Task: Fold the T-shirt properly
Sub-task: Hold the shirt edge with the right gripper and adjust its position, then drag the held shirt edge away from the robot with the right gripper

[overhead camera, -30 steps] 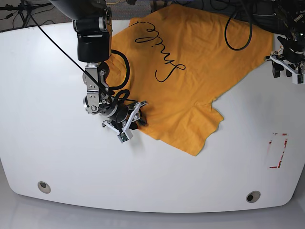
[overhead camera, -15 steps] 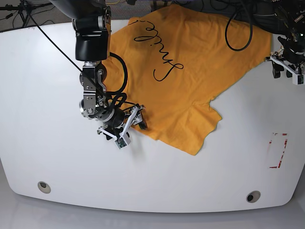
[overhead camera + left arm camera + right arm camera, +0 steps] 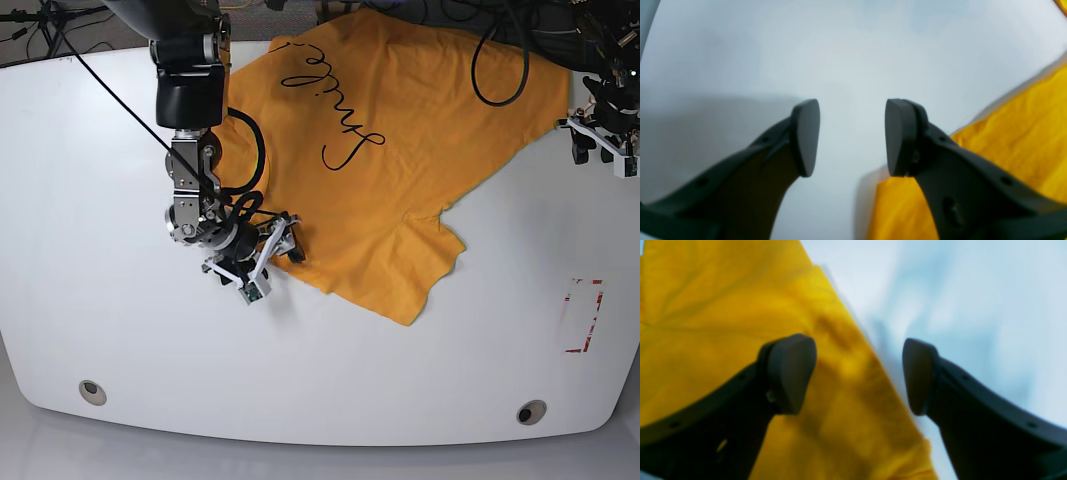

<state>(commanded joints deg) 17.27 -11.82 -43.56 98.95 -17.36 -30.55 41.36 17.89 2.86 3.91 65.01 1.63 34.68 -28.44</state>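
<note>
Your T-shirt [image 3: 400,150] spread flat across the table's [image 3: 100,320] far side, your right gripper [image 3: 268,258] wide open astride its near edge, your left gripper [image 3: 602,143] open, empty, beside its hem.

The right end effector [image 3: 268,258] has slid a little toward the left edge of the surface [image 3: 90,250] over the last second, staying at the T-shirt [image 3: 400,130] hem. The hem corner beside it has drawn back slightly with it, and its fingers stand apart astride that edge.
</note>
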